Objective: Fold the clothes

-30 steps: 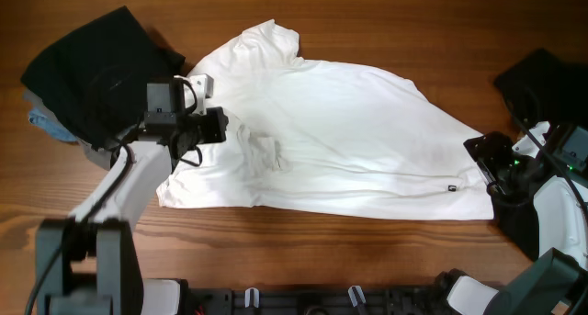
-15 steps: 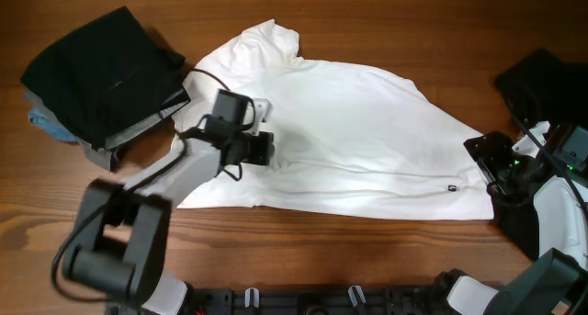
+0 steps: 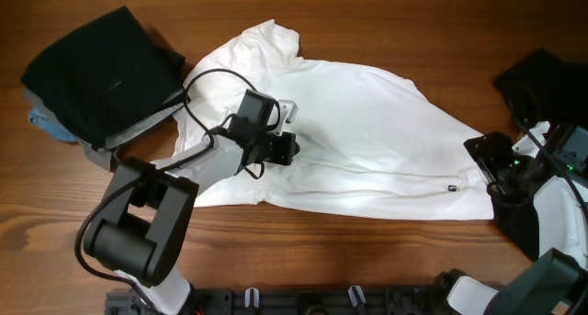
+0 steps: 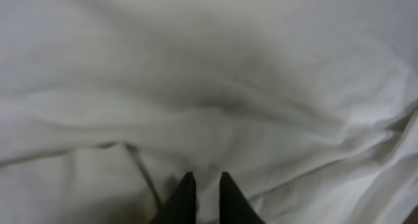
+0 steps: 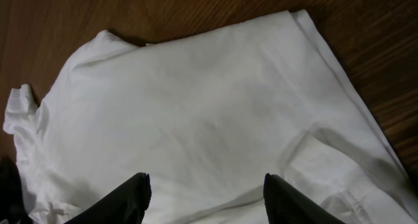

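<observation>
Nearest the robot, the hem of the white T-shirt (image 3: 367, 122) runs along the bare wood of the table (image 3: 367, 260), its small black tag (image 3: 452, 189) close to the right corner. The shirt lies spread across the middle of the table but rumpled and not yet folded, so the task looks to be at its first fold (a judgement from the lie of the cloth, nothing more).

The right gripper (image 5: 206, 185) waits just beside that hem corner; its fingers (image 5: 134, 194) stand wide apart with nothing between them, and only shirt and table show beyond. The left gripper (image 4: 207, 188) sits low over the shirt's left half, down on the creased cloth; its fingers (image 4: 186, 194) are almost together with only a narrow slit showing white, and whether a pinch of fabric is caught there or they merely rest on it cannot be told.

The next move seems to call for a sure hold on an edge at each side; the right fingers would need to close on the hem corner and the left to take the sleeve side cleanly. The cloth should then be drawn flat before it is carried over, since the ridges under the left gripper could set as a crooked fold.

Farther off, at the far left and just clear of the shirt's shoulder, a black garment (image 3: 101, 67) tops a small stack with grey and blue showing under it.
</observation>
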